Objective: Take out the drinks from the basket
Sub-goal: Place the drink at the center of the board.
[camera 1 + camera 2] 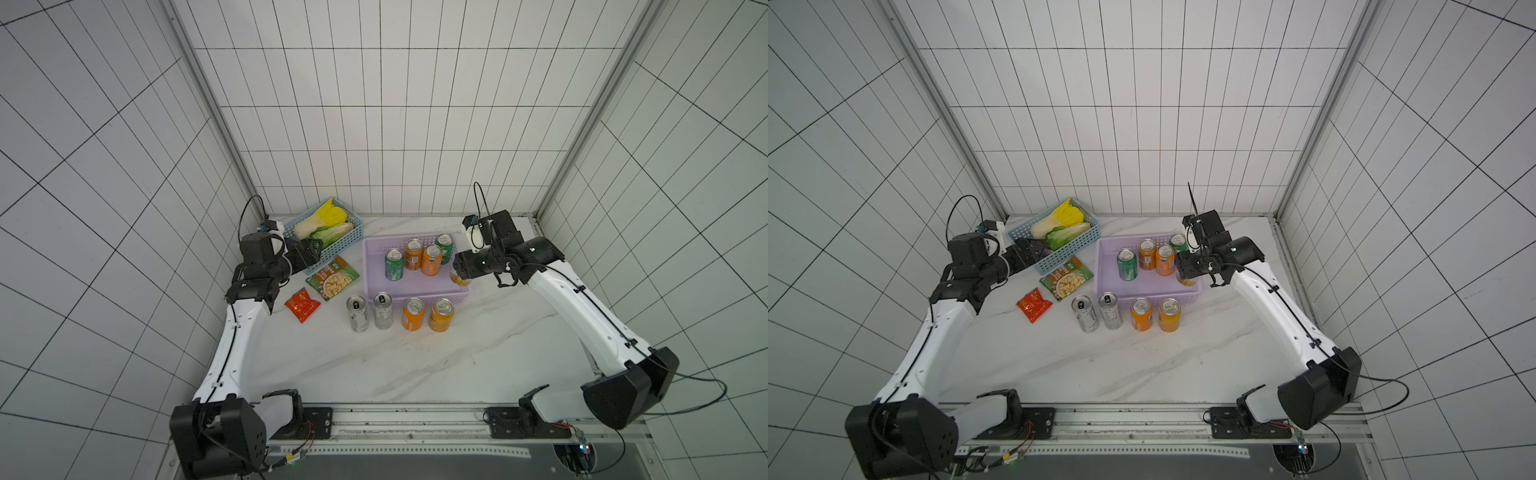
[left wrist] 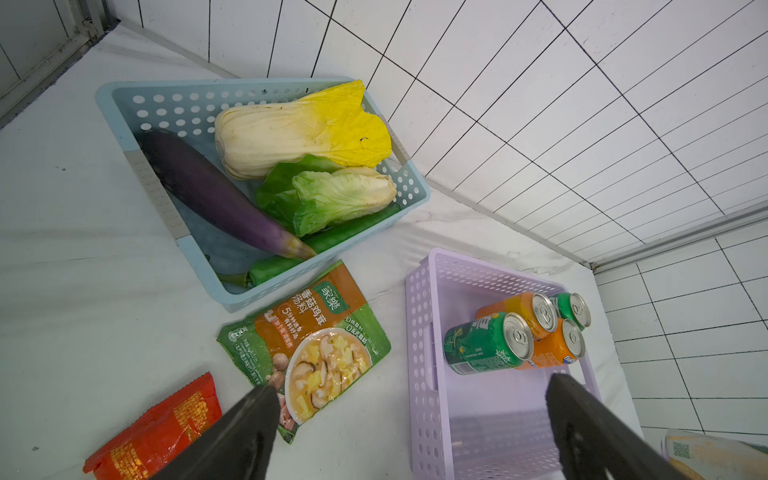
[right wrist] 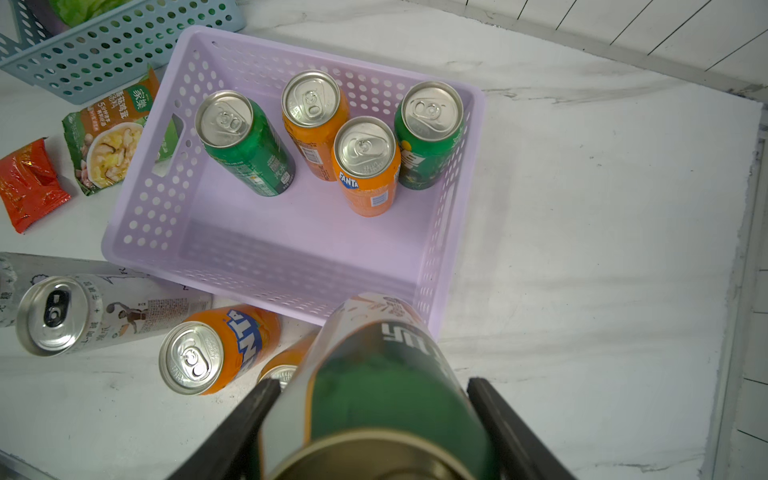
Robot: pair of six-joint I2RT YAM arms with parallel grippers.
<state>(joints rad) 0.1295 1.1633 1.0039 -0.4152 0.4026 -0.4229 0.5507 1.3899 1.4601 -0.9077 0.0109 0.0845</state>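
The lilac basket point(image 1: 419, 282) point(image 3: 291, 232) holds two green cans point(image 1: 394, 264) point(image 1: 444, 248) and two orange cans point(image 1: 414, 254) point(image 1: 432, 259), all upright. In front of it on the table stand two slim silver cans point(image 1: 357, 313) point(image 1: 382, 311) and two orange cans point(image 1: 413, 313) point(image 1: 441, 314). My right gripper point(image 1: 459, 270) point(image 3: 374, 386) is shut on the green-and-gold can point(image 3: 374, 365), held over the basket's right rim near its front corner. My left gripper point(image 1: 309, 253) point(image 2: 411, 388) stands wide open and holds nothing, left of the basket beside the blue one.
A blue lattice basket point(image 1: 332, 253) with cabbages and an eggplant stands at the back left. A green snack packet point(image 1: 332, 279) and a red packet point(image 1: 302, 305) lie between it and the cans. Tiled walls close in the back and sides.
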